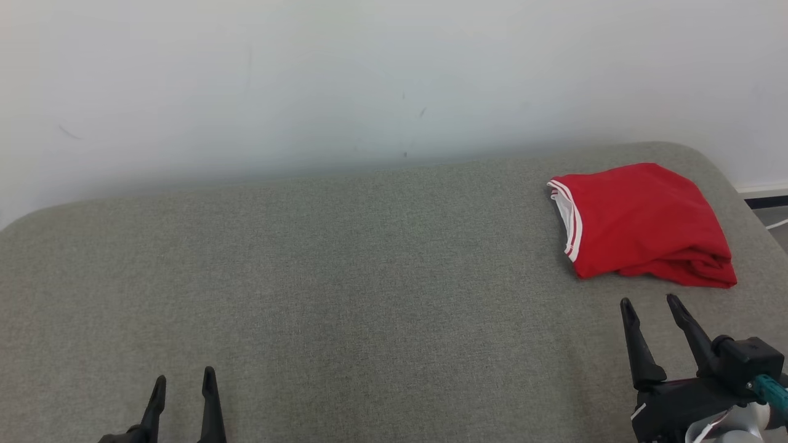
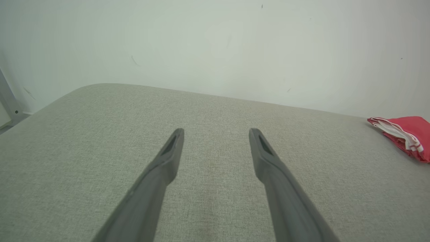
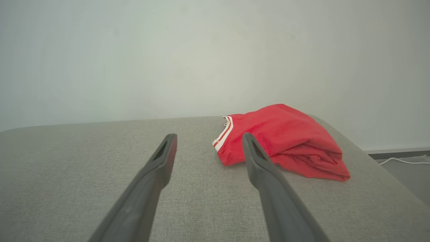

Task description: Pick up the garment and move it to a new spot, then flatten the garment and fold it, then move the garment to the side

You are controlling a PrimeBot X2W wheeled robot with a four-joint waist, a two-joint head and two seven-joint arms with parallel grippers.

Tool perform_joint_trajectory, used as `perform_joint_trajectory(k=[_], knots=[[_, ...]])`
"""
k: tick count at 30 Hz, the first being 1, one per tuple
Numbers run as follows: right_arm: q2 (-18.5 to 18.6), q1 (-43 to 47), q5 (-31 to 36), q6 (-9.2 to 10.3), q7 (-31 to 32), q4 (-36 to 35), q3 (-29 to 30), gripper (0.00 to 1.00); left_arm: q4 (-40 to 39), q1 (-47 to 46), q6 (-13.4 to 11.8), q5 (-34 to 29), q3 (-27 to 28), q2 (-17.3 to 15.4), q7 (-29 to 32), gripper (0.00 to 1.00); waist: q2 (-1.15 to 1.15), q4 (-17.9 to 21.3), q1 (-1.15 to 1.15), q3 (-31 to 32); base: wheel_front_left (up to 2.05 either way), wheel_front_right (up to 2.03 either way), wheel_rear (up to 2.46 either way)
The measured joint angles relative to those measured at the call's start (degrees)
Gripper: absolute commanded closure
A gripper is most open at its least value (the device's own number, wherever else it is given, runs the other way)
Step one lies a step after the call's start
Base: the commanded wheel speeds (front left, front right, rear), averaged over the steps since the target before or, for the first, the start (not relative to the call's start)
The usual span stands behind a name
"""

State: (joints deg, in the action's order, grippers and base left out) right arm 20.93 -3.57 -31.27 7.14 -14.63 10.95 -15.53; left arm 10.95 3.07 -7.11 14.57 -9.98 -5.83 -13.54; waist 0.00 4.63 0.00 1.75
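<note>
The garment (image 1: 646, 221) is a red piece with a white-striped edge, lying folded at the far right of the grey fabric surface (image 1: 345, 277). It also appears in the right wrist view as the garment (image 3: 289, 141) and at the right edge of the left wrist view as the garment (image 2: 408, 134). My right gripper (image 1: 651, 303) stands open just in front of it, a short gap away, holding nothing. My left gripper (image 1: 184, 380) is open at the lower left, far from the cloth, with nothing between its fingers.
A pale wall (image 1: 369, 80) runs along the far edge of the surface. The surface's rounded right corner drops to a floor with a white cable (image 3: 403, 160). A metal frame leg (image 2: 10, 101) stands past the left edge.
</note>
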Motion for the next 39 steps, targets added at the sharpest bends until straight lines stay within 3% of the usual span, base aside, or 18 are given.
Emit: perform_joint_trajectory(k=[7, 39], knots=[[-1.2, 2.0, 1.2, 0.0, 0.0, -0.5, 3.1, 0.0, -0.3, 0.0, 0.0, -0.6, 0.3, 0.2, 0.8, 0.0, 0.0, 0.1, 0.0, -0.1, 0.0, 0.0, 0.0], [-1.9, 3.3, 3.9, 0.0, 0.5, -1.2, 3.9, 0.0, -0.9, 0.4, 0.0, -5.5, 2.5, 0.6, 5.1, 0.0, 0.0, -0.3, 0.0, 0.3, 0.0, 0.0, 0.0]])
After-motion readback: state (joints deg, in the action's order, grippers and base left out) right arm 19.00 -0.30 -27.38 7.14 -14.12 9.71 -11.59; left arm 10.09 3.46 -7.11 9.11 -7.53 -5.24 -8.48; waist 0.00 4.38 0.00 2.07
